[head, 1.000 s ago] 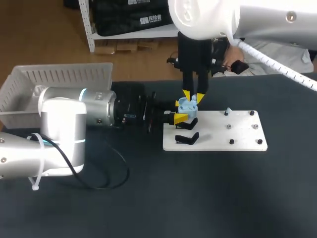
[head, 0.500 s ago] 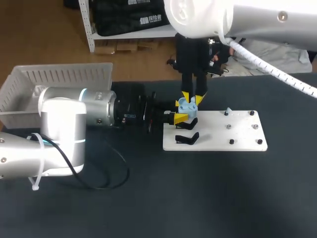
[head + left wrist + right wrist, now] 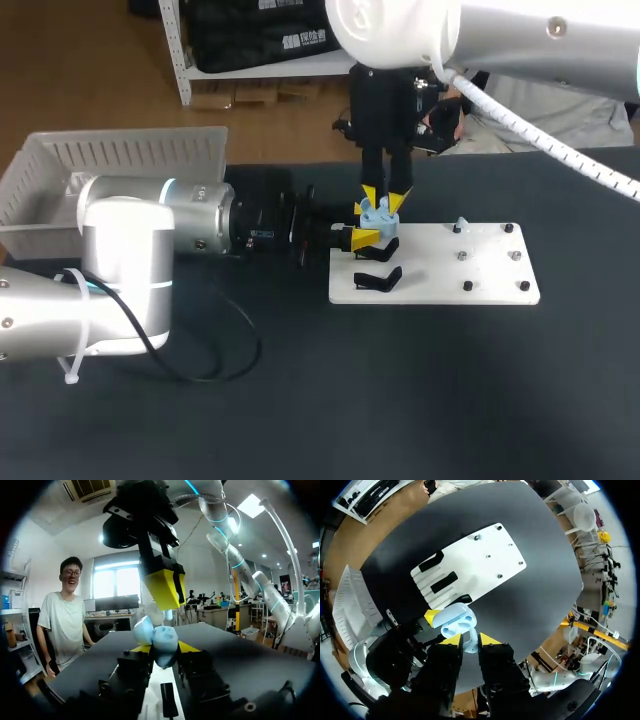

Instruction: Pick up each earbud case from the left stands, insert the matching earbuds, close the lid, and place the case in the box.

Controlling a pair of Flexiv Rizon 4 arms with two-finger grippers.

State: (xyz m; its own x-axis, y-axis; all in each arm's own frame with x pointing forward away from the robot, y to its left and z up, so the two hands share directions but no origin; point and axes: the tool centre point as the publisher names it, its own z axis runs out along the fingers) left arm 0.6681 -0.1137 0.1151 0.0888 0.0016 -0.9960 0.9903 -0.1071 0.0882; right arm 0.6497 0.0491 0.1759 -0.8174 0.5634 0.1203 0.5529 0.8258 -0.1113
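Left gripper point(image 3: 164, 649): clamped on open case point(image 3: 456, 621), steadying it at board's point(image 3: 480, 275) left edge.
Right gripper point(image 3: 384, 193): pinches earbud point(image 3: 470, 644) above case for insertion.

Overhead rear view plus two close wrist views, blue case point(image 3: 379, 211) common.

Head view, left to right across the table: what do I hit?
White slatted plastic box → open light-blue earbud case → small light-blue earbud on the flat white stand board.
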